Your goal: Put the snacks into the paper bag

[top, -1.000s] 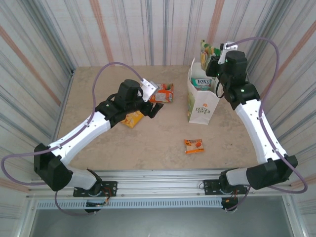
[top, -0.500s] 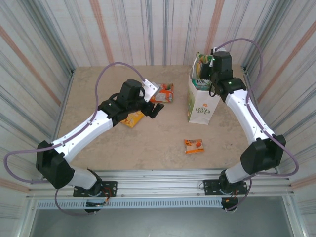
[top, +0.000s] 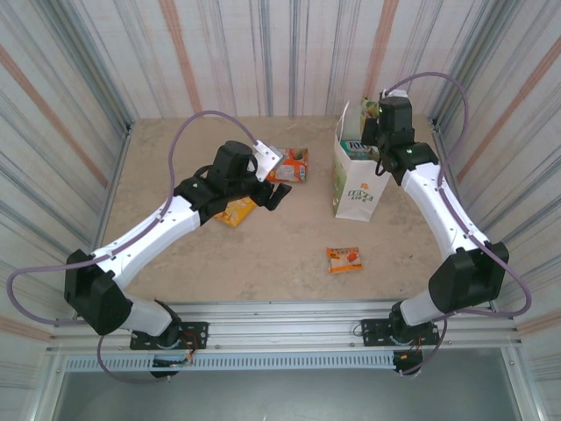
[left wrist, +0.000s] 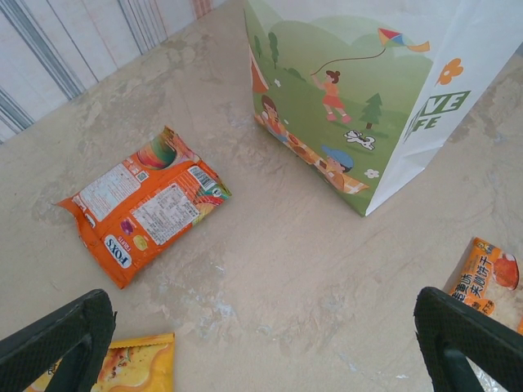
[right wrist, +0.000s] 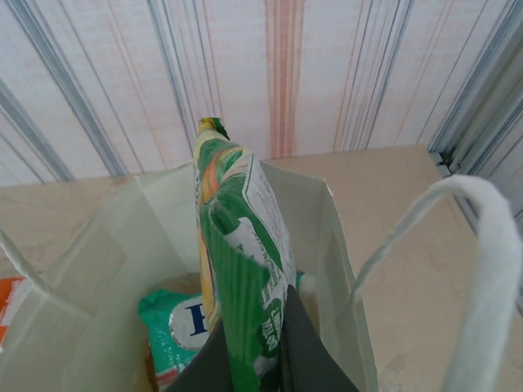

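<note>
The white paper bag [top: 355, 180] stands upright at the back right of the table, its cartoon print facing my left wrist camera [left wrist: 359, 98]. My right gripper [right wrist: 249, 359] hangs over the bag's open mouth [right wrist: 106, 237], shut on a green packet [right wrist: 241, 261] held edge-up; a teal packet [right wrist: 176, 322] lies inside. My left gripper [left wrist: 261, 343] hovers open over bare table left of the bag. An orange packet [left wrist: 143, 208], a yellow packet [left wrist: 135, 363] and an orange-red packet [left wrist: 486, 273] lie on the table around it.
Striped curtain-like walls [top: 263, 53] close in the table on three sides. A small orange packet [top: 344, 259] lies alone near the front centre. The bag's white loop handle [right wrist: 482, 245] arches close to my right gripper.
My right arm has lowered, carrying the green packet from higher up to just over the bag's mouth. The left arm has stayed put.
</note>
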